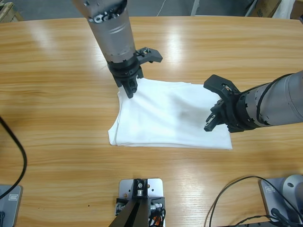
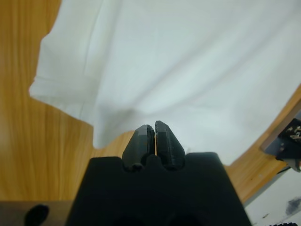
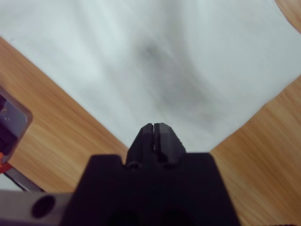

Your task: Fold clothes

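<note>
The white T-shirt (image 1: pixel 170 113) lies folded flat mid-table (image 1: pixel 57 71); it looks light, limp and liable to bunch, so corners and hems seem the best holds; the left gripper (image 1: pixel 131 91) and right gripper (image 1: pixel 211 124) hover over its opposite edges, jaws closed

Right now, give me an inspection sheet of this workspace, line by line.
Surface: long wooden table, glossy with light glare.
Job's things: white T-shirt lying folded and mostly flat at the table's middle; faint dark patch showing through the cloth.
Clutter: nothing seen.
Grippers: left gripper at the shirt's upper left corner, jaws together; right gripper over the shirt's right edge, jaws together. Neither pinches cloth.
Cables: black cable at the left edge; more black cables at lower right.
Surroundings: grey floor beyond the table.
</note>
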Motion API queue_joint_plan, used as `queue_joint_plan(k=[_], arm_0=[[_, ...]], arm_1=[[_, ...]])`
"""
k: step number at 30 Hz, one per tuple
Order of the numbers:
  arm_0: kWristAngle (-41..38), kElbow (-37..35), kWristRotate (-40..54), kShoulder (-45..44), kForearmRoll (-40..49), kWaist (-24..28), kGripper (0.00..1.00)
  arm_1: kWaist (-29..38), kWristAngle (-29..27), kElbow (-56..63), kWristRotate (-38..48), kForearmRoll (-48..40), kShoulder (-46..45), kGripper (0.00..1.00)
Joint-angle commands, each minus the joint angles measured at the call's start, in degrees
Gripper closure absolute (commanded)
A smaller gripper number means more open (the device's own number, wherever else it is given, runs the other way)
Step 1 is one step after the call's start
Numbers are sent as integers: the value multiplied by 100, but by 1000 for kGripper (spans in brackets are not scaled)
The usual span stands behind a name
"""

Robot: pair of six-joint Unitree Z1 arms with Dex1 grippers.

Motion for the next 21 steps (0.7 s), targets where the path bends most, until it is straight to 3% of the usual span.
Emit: queue_joint_plan(k=[1, 16, 21], arm_0=[[230, 177, -510, 745, -394, 47, 1000], [548, 344, -1139, 1061, -577, 370, 1000], [766, 617, -1202, 77, -499, 493, 1000]], arm_1=[[-91, 113, 130, -8, -56, -13, 1000], [-187, 23, 351, -205, -117, -284, 1000], [-187, -79, 404, -205, -116, -569, 1000]])
